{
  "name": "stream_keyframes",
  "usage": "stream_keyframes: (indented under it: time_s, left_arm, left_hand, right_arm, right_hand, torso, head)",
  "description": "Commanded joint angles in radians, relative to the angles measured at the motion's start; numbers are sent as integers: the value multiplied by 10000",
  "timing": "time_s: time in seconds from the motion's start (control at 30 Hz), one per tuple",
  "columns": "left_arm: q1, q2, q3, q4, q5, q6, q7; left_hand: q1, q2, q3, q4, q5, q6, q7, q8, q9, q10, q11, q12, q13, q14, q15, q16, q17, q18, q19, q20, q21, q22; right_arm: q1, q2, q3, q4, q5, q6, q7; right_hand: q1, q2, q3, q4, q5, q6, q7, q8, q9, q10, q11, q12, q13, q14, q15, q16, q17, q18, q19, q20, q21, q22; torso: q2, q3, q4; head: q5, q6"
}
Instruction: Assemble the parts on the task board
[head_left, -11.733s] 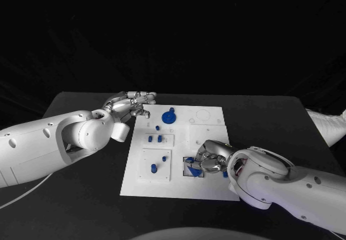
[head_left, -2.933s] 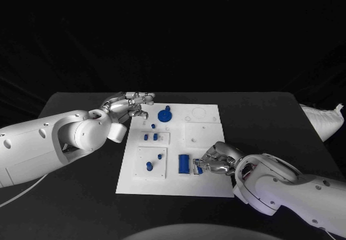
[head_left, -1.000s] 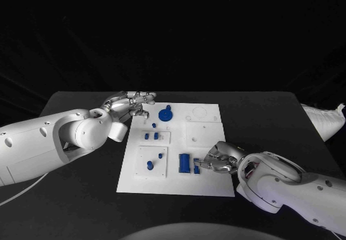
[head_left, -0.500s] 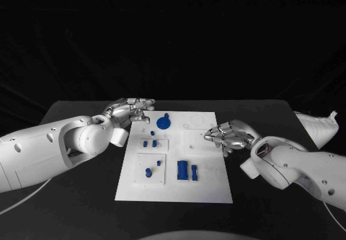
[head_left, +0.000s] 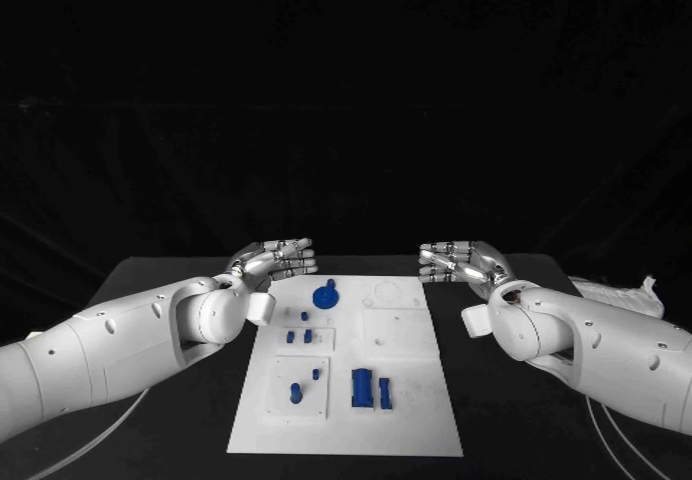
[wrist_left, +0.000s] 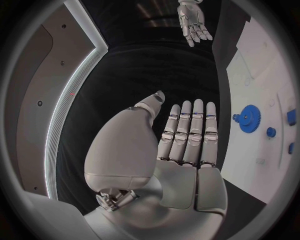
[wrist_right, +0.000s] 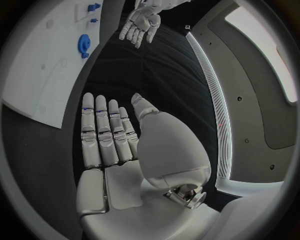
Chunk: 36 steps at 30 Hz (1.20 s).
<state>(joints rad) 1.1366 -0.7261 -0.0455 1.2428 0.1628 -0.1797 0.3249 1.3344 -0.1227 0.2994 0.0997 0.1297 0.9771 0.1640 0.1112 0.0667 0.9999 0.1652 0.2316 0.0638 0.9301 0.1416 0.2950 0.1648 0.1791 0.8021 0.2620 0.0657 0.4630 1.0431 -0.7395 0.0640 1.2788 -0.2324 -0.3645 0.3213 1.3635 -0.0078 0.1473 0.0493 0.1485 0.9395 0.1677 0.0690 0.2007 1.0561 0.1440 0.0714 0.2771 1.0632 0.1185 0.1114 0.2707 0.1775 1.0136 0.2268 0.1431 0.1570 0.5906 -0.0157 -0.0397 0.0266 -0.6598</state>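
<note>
Your task board lies flat in the middle of the black worktop, with a blue gear near its far end, small blue pegs along its left side and two blue blocks toward the near end. Your left hand and right hand hang past the board's far corners, fingers straight and released, holding nothing.

A black desk stands against a black backdrop. Close by your wrists, grey panels curve past, edged by a thin bright light strip.
</note>
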Motion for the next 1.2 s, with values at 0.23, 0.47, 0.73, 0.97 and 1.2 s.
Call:
stream_keyframes:
  time_s: [0.23,0.47,0.73,0.97,1.2]
  left_arm:
    - [-127,472,2,-673,277,-233,419]
    - [-209,360,52,-235,66,-862,589]
    - [-479,-9,217,1205,-630,-2932,1148]
    - [-727,-350,370,2534,-1272,-4842,1664]
    - [-855,-525,448,3215,-1601,-5821,1929]
  left_hand:
    - [-3906,463,-1085,-997,-389,-2903,-514,-1112,-667,-2957,-452,-1104,-638,-2618,-378,-1495,-796,-533,-2420,-772,-657,-1900]
    - [-6026,1227,-1519,-997,-1297,-4405,-765,-1112,-667,-4504,-711,-1397,-638,-4089,-613,-1844,-1648,-706,-3666,-1177,-657,-2536]
    - [-8122,1227,-1944,-997,-1297,-5941,-1640,-1112,-667,-6082,-1652,-2316,-638,-5584,-1416,-2159,-1648,-921,-4917,-1588,-657,-3137]
    - [-9346,1227,-2189,-997,-1297,-6844,-1640,-1112,-667,-6998,-1652,-2316,-638,-6456,-1416,-2950,-1648,-1027,-5643,-1834,-657,-3488]
    - [-10370,1227,-2994,-997,-1297,-7589,-1640,-1112,-667,-7767,-1652,-2316,-638,-7186,-1416,-2950,-1648,-1791,-6250,-2620,-657,-3780]
  right_arm:
    - [-28,542,35,-910,508,441,494]
    - [-14,409,-59,-375,762,-188,703]
    - [29,-19,-365,1352,1583,-2220,1378]
    - [60,-315,-576,2548,2151,-3627,1845]
    - [69,-405,-640,2912,2324,-4055,1987]
  right_hand:
    - [-4315,78,-538,-493,-445,-2768,-453,-690,-1055,-3055,-402,-714,-1895,-2712,-388,-1114,-1672,-533,-2581,-706,-1431,-1570]
    - [-6462,78,-726,-493,-698,-4240,-706,-690,-1291,-4717,-642,-714,-2771,-4454,-1185,-1114,-1940,-697,-4240,-1063,-1431,-1570]
    - [-8517,78,-1473,-493,-1485,-5722,-1677,-690,-2007,-6394,-1440,-714,-2771,-6230,-1185,-1114,-2707,-915,-5936,-1411,-1431,-1570]
    - [-9718,78,-1473,-493,-1485,-6585,-1677,-690,-2007,-7377,-1440,-714,-2771,-7263,-1185,-1114,-2707,-1025,-6922,-2268,-1431,-1570]
    - [-10721,78,-1473,-493,-1485,-7304,-1677,-690,-2007,-8192,-1440,-714,-2771,-8126,-1185,-1114,-2707,-1775,-7746,-2268,-1431,-1570]
  torso:
    - [-213,47,-46]
    - [-382,121,252]
    - [-464,157,397]
    - [-464,157,397]
    - [-464,157,397]
  head:
    - [-1,261]
    - [-179,488]
    - [-266,598]
    - [-266,598]
    - [-266,598]
